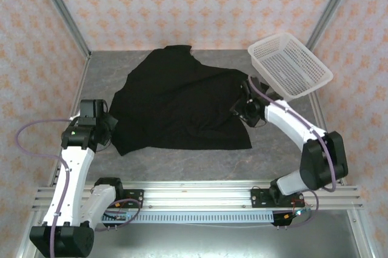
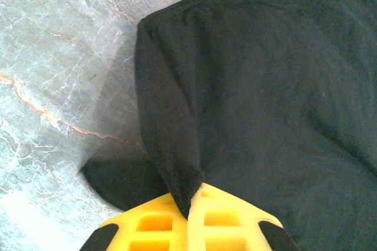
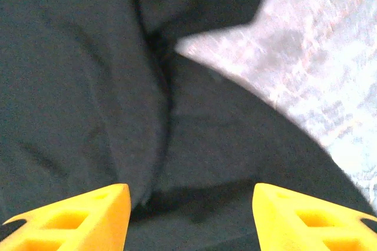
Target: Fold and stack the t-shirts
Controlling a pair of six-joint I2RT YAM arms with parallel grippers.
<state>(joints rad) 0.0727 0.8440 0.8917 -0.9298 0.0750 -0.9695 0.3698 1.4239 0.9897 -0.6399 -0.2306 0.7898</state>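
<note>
Starting at the near edge, both arms reach out from their bases over the grey table (image 1: pixel 182 160), and this looks like the spreading-out step, with no fold made yet. The left arm leans forward up the left side, elbow raised, and the left gripper (image 2: pixel 191 201) is lifted above the left edge of the t-shirt (image 1: pixel 182 103). Its yellow fingers are pressed together on a ridge of black cloth, which looks like the sleeve gathered into the pinch. A little farther in, the shirt lies plain black side up across the middle of the table. It is mostly open but rumpled, with its near side slanting and a crease running through the body. The right arm bends in from the right in a long curve, wrist turned toward the cloth. The right gripper (image 3: pixel 191 204) hovers low at the shirt's right edge with its fingers well apart, nothing between them and black cloth just beneath. So the garment is pinned on one side only. My read is that the next move needs a clean hold on the right edge to match the left one, then an even pull so the cloth goes flat before any fold. A pinch through two layers would drag that crease along. Farther back the collar points to the left edge, and a white basket (image 1: pixel 290 64) waits at the far right corner, apart from the shirt.
</note>
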